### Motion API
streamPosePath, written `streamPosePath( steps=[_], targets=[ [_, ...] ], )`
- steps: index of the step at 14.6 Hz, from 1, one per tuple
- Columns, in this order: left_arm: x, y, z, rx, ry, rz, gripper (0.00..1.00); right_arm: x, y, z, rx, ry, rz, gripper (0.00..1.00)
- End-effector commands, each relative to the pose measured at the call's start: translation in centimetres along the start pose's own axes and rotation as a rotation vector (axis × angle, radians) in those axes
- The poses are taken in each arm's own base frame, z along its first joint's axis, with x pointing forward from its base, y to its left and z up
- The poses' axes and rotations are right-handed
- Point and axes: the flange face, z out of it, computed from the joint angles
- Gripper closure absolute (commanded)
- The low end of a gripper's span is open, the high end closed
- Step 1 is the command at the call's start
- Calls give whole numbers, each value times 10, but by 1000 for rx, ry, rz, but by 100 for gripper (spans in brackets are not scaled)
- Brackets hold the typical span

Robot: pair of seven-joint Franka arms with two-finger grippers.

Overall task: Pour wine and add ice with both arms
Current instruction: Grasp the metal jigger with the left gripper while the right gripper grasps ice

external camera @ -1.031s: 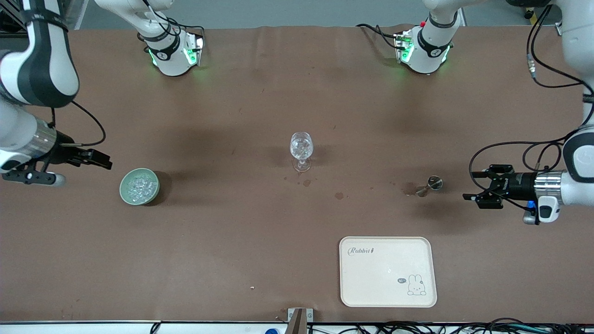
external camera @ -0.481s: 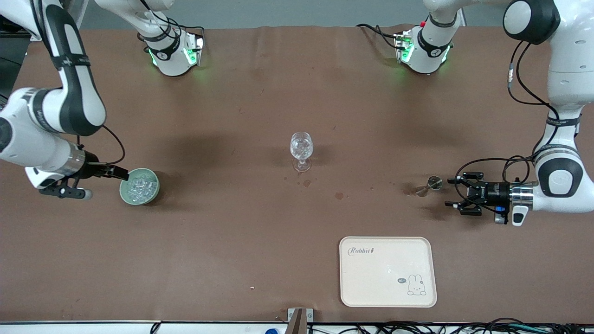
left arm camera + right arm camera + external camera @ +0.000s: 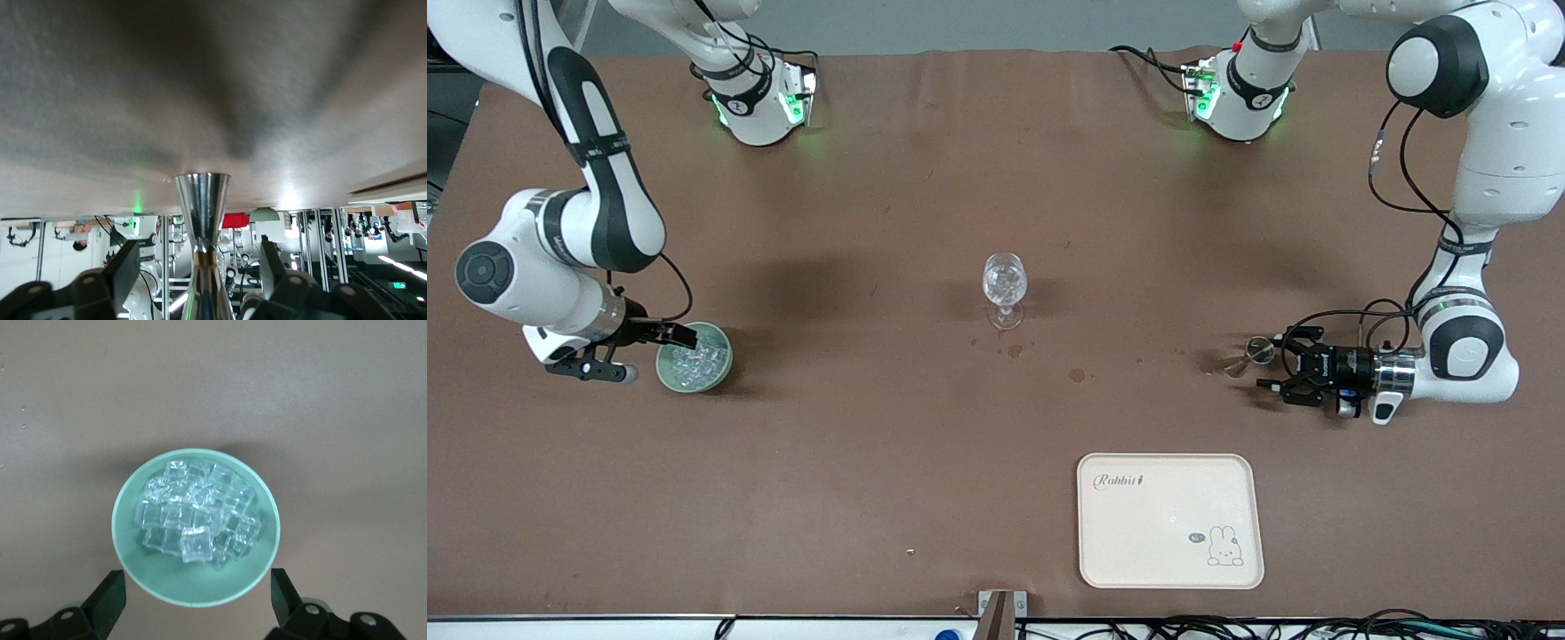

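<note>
At the pale green bowl (image 3: 197, 587) of clear ice chunks (image 3: 197, 517), the right tool (image 3: 197, 600) gapes wide. The left tool (image 3: 200, 263) straddles the small steel hourglass-shaped jigger (image 3: 202, 227), fingers apart, not touching.

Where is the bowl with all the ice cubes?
The pale green bowl of ice sits on the table toward the right arm's end, level with the stemmed glass but well away from it. The right gripper is right at its rim.
</note>
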Motion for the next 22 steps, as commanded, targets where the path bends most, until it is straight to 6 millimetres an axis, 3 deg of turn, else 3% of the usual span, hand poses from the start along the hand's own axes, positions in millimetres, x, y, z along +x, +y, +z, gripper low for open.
streamPosePath(
  steps=[1,4,8,17,20,22],
  targets=[
    [-1,-1,3,-22,-42,-24,28,3,0,21,-6,11,-13,4],
    [-3,0,7,-22,-63,-26,31,5,1,38,-8,13,-11,10],
    [-1,0,14,-14,-71,-26,35,2,-1,40,-9,4,-14,25],
    [1,0,20,-10,-78,-29,54,-1,-1,53,-10,-19,-11,44],
    [1,0,20,-16,-83,-31,58,-1,-2,54,-10,-27,-12,69],
    [0,2,19,-17,-81,-19,73,-1,-2,54,-10,-28,-8,84]
  ],
)
